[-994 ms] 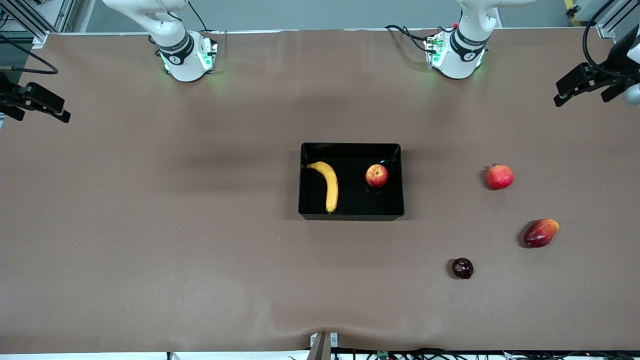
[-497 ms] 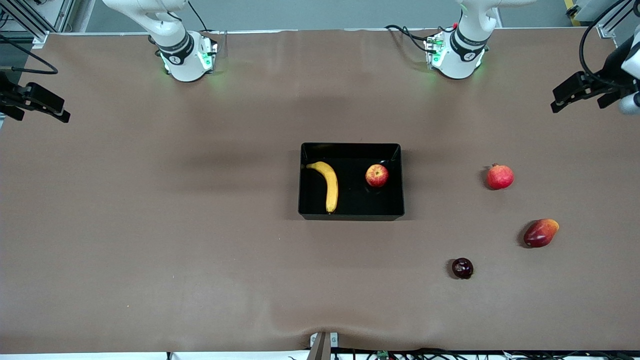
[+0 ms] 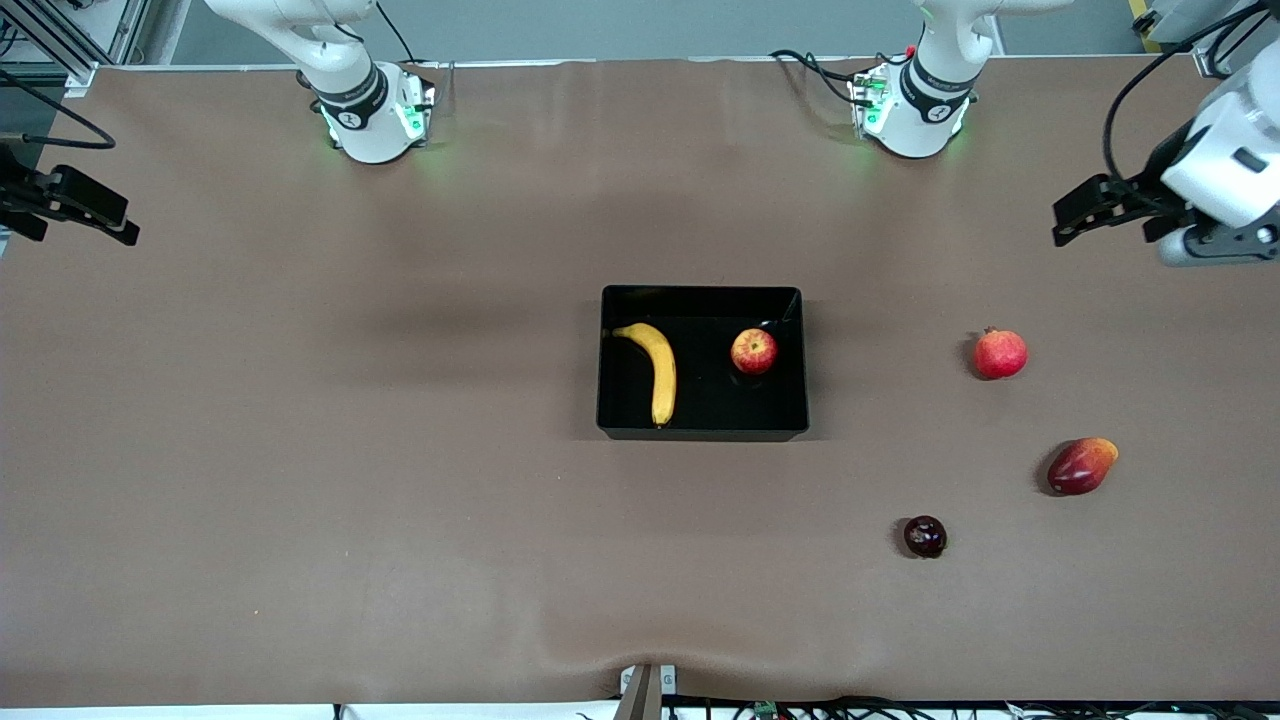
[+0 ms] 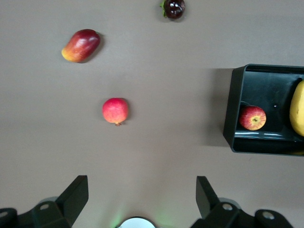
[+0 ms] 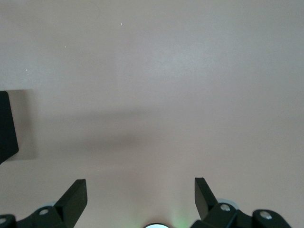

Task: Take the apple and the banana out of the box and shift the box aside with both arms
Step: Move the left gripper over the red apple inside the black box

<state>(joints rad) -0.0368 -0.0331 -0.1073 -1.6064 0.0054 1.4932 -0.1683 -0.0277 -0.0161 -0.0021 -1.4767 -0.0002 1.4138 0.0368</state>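
Observation:
The black box (image 3: 700, 296) sits mid-table, and its wall (image 4: 232, 109) also shows in the left wrist view. The yellow banana (image 3: 659, 370) lies inside it toward the right arm's end, with its edge (image 4: 298, 109) in the left wrist view. The apple (image 3: 754, 351) (image 4: 252, 118) rests in the box toward the left arm's end. My left gripper (image 3: 1100, 215) (image 4: 141, 183) hangs open and empty over bare table at the left arm's end. My right gripper (image 3: 85, 225) (image 5: 140, 183) hangs open and empty over the right arm's end, where a box corner (image 5: 6, 124) shows.
Three loose fruits lie on the brown table toward the left arm's end. They are a red pomegranate (image 3: 1000, 354) (image 4: 115, 110), a red-orange mango (image 3: 1081, 466) (image 4: 81, 45) and a dark purple fruit (image 3: 925, 536) (image 4: 174, 8). Both arm bases (image 3: 375, 120) (image 3: 915, 115) stand at the table's edge.
The left arm has swung in from the table's end toward the middle, so more of its wrist shows. The right arm, box and fruits have not moved.

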